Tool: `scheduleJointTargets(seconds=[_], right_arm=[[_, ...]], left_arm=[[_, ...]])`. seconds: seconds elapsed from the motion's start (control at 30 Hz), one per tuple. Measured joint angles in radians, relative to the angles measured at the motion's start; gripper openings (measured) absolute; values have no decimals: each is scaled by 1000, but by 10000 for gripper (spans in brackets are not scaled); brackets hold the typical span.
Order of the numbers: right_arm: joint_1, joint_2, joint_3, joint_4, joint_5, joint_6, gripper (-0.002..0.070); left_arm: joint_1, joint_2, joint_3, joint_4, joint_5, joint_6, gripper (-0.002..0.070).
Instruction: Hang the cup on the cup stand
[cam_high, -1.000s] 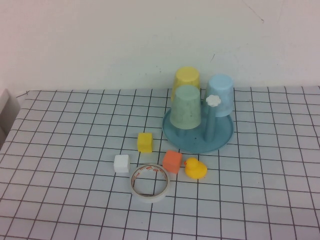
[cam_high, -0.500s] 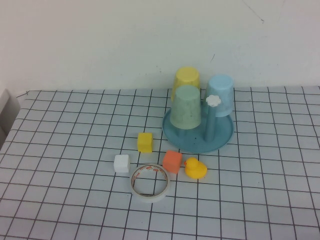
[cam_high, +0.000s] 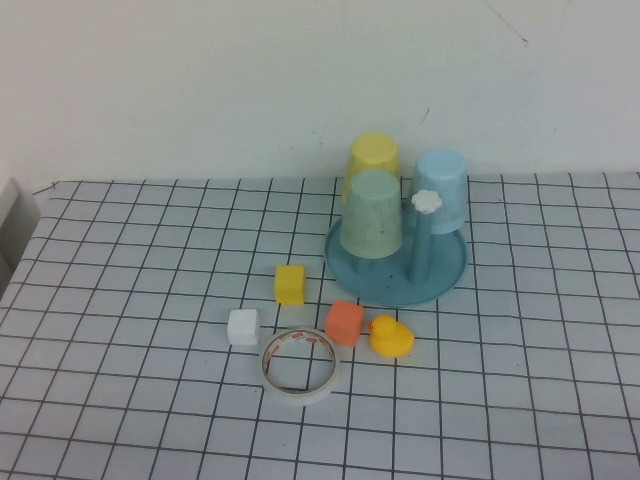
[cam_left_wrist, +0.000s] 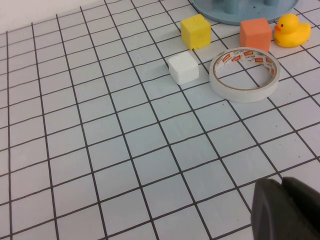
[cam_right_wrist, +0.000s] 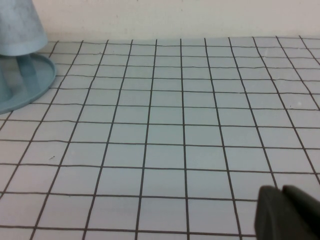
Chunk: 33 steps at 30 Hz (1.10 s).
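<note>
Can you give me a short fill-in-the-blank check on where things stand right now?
1. The green cup sits upside down on the ____ stand.
2. The tape roll lies flat nearest the ____ cube.
3. Neither the left tool nor the right tool holds ____.

Missing words: blue; orange; anything

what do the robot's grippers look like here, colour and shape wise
Little shows. Neither arm appears in the high view. In each wrist view only a corner of that arm's own gripper is visible: the left gripper and the right gripper both appear as dark grey, matte, rounded blocks with a vertical seam. No cables, markings or labels are visible on either.
</note>
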Motion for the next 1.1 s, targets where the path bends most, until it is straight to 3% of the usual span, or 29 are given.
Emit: scheduleJointTargets(seconds=[0.73,0.9,1.1], right_arm=[[0,0,-4,0,12,0,1],[0,0,-4,0,13,0,1],[0,0,-4,0,13,0,1]], left_arm=[[17,0,44,-35,-8,0,-1],[123,-37,121,-31,-136,0,-1],[336,-177,252,-39,-388,0,-1]])
